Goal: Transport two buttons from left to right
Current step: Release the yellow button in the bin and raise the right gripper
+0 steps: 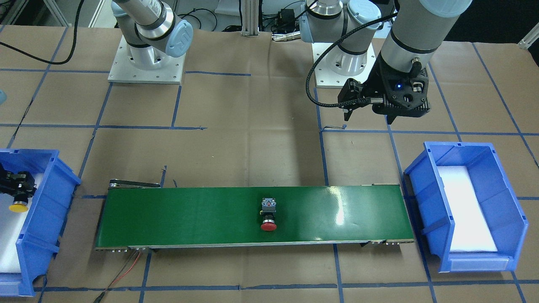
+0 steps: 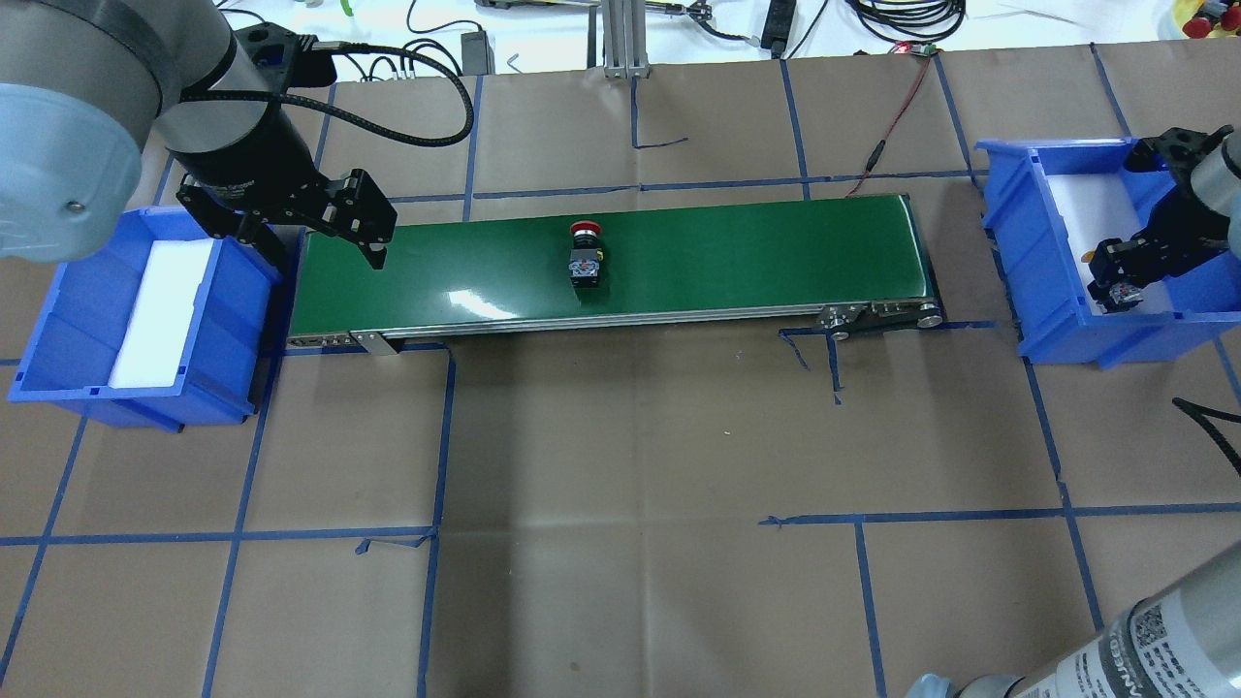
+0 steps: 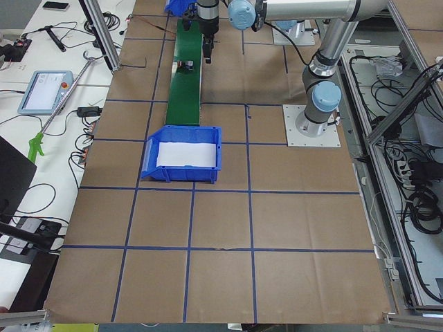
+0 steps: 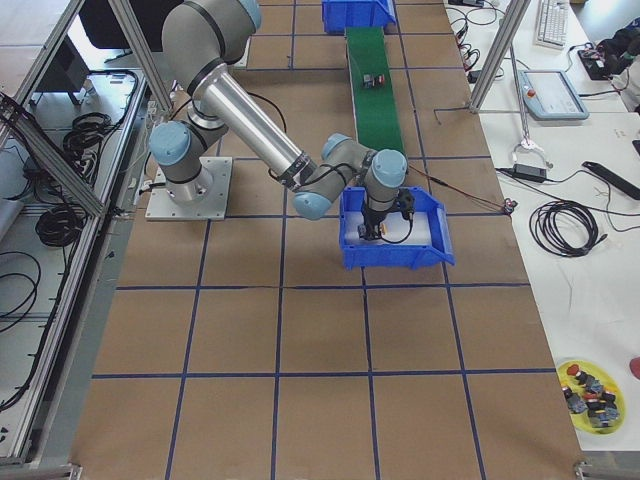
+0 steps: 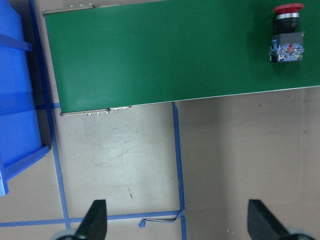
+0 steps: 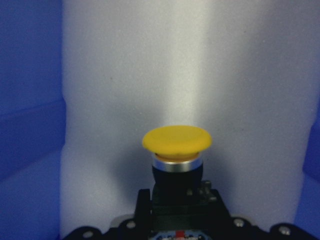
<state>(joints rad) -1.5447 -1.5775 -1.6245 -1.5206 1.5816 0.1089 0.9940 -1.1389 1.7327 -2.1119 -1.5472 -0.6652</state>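
You have one surface (image 2: 630,485), brown paper ruled into squares by blue tape. Two arms work over it, the left arm (image 1: 406,38) and the right arm (image 4: 250,115), both grey tubes with pale blue joint caps. One flat, glossy green belt (image 1: 189,219) lies between two blue plastic bins, the left bin (image 2: 68,330) and the right bin (image 2: 1013,242), each lined with white foam. Then count two hands and two buttons. The left hand (image 5: 177,222) hangs over the surface near the belt's end by the left bin. The left wrist view shows you its dark fingertips spread wide with nothing between them. The right hand (image 2: 1115,286) reaches into the right bin, pinching the yellow button (image 6: 176,150) by its dark block body, with the cap pointing away from the wrist. The overhead view gives you just a sliver of yellow. The right wrist view shows the smooth domed mushroom cap, a silver collar under it and the grainy foam behind. The red button (image 1: 268,214) lies on its side near the middle of the belt, well apart from both hands, cap toward your side. In the left wrist view you can also see a blue-and-red detail on the end of its grey block.
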